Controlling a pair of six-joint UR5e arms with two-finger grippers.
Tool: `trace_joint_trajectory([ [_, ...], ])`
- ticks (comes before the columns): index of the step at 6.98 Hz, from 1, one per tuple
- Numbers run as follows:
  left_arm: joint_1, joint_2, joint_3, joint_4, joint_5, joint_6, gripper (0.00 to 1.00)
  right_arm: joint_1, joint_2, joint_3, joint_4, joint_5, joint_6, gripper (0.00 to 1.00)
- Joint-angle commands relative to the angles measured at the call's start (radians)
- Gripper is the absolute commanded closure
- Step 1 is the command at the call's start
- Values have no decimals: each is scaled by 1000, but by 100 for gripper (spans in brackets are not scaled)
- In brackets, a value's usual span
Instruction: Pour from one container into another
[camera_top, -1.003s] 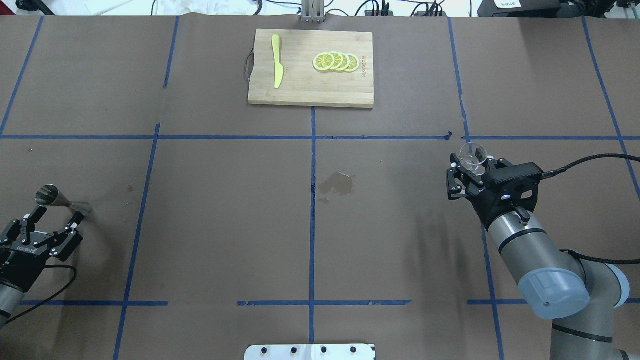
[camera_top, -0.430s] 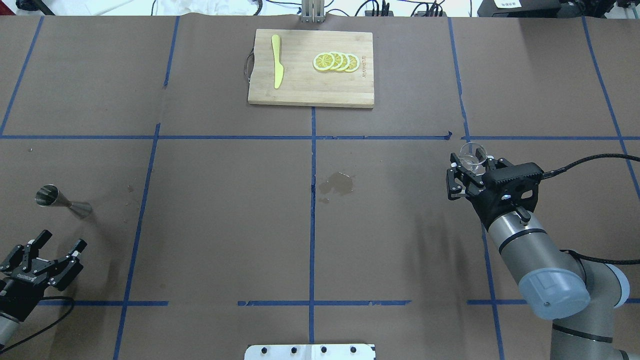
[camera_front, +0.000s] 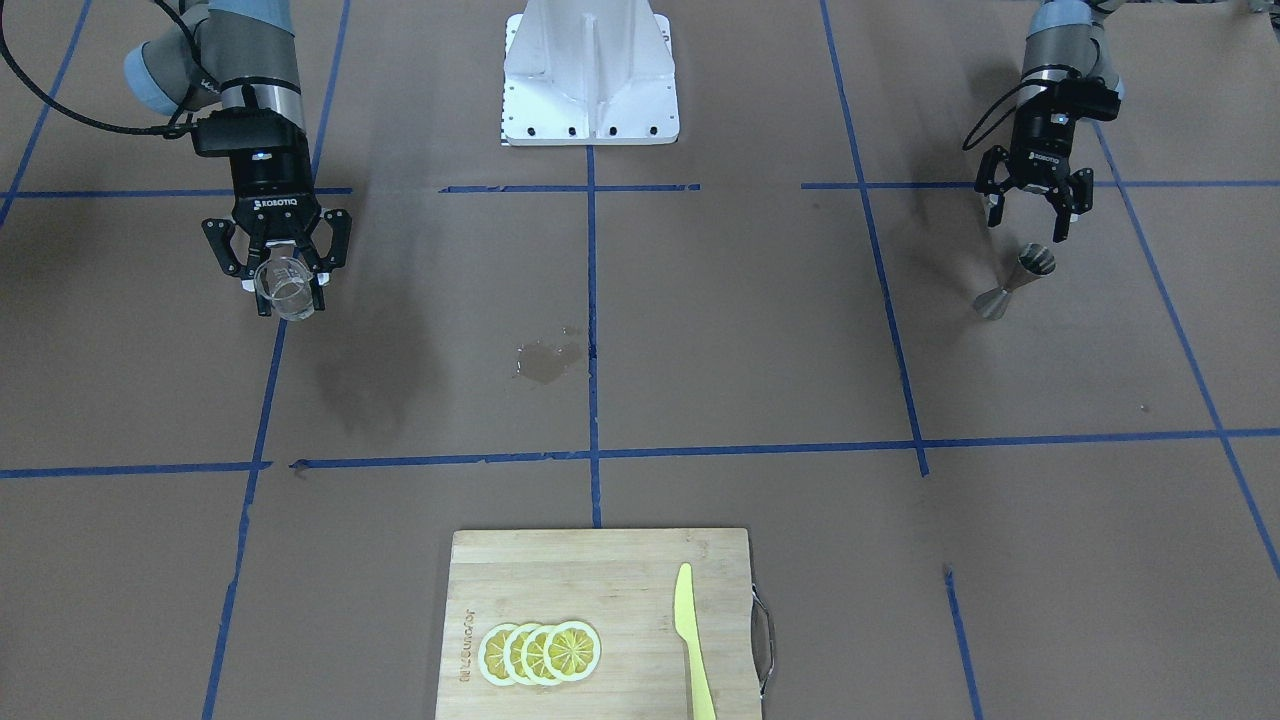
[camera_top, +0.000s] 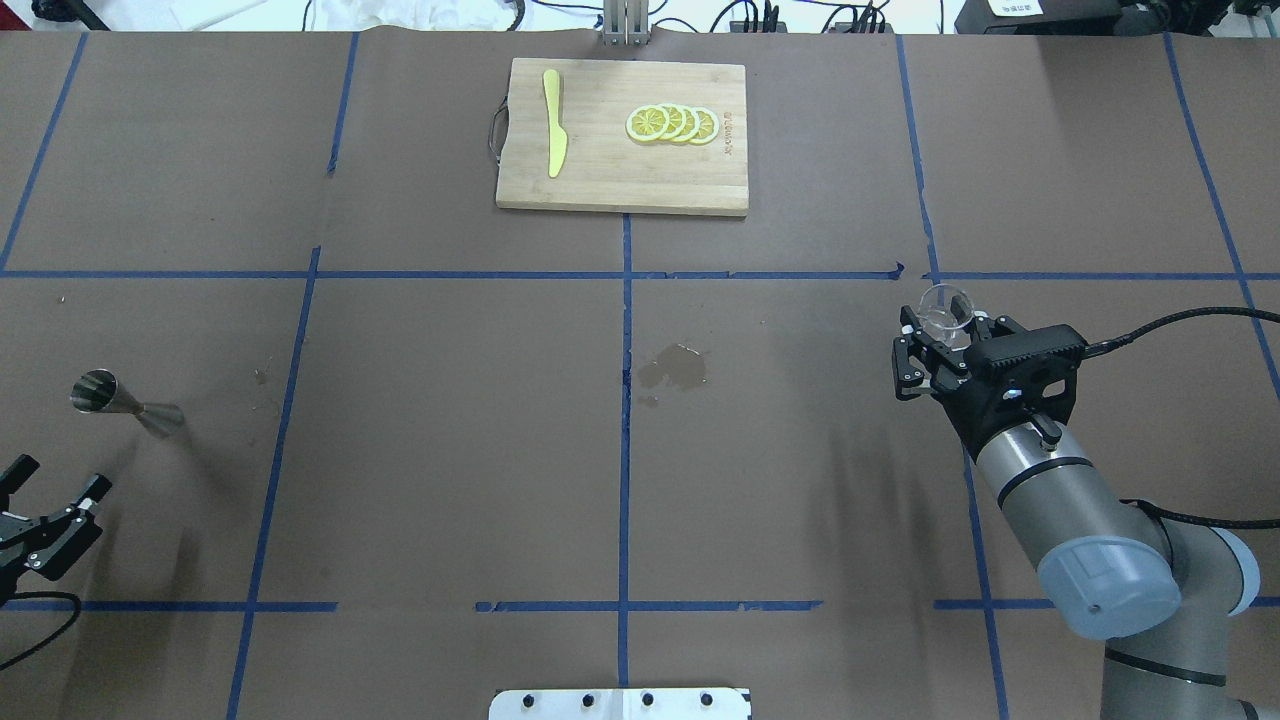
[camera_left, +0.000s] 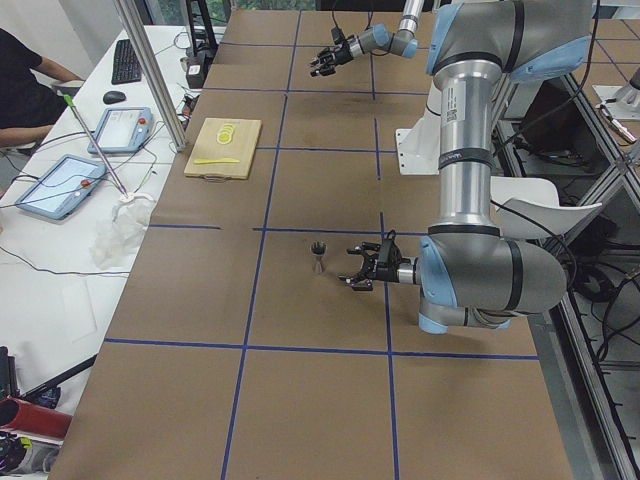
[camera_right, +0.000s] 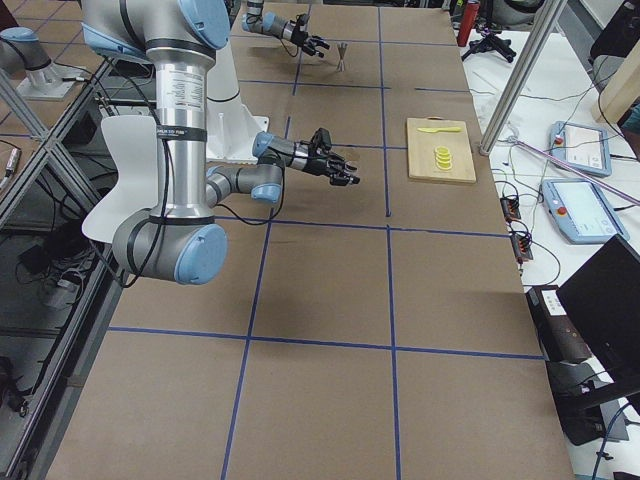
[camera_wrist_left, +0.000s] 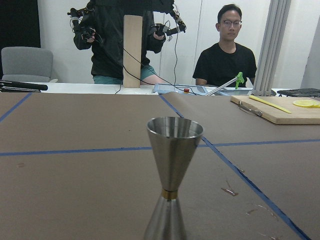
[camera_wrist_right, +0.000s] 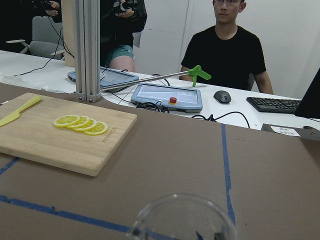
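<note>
The steel jigger (camera_top: 125, 404) stands upright and alone on the brown paper at the table's left, also seen in the front view (camera_front: 1014, 284) and filling the left wrist view (camera_wrist_left: 173, 170). My left gripper (camera_top: 56, 478) is open and empty, pulled back from the jigger toward the table's near edge; in the front view the left gripper (camera_front: 1034, 217) hangs just behind it. My right gripper (camera_top: 943, 337) is shut on the clear glass cup (camera_top: 945, 308), held above the table at the right. The cup (camera_front: 285, 288) sits between the fingers, and its rim (camera_wrist_right: 182, 218) shows low in the right wrist view.
A wooden cutting board (camera_top: 600, 180) at the far middle carries lemon slices (camera_top: 671, 123) and a yellow knife (camera_top: 553, 122). A wet spill (camera_top: 675, 367) marks the paper at the centre. The white robot base plate (camera_front: 588, 70) is at the near edge.
My open left gripper has drawn back from around the jigger toward the near left corner, leaving the jigger standing. The right arm and cup have not moved.
</note>
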Motion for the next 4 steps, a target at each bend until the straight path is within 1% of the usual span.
trace_joint_trajectory([
  [1,0,42,60,-98,24,-7,0,2,0,1,1,-1,0,100],
  [3,-12,46,66,-134,29,-11,0,2,-2,3,2,-1,2,100],
  [4,-57,49,66,-143,24,-11,0,2,-2,1,2,-1,0,100],
])
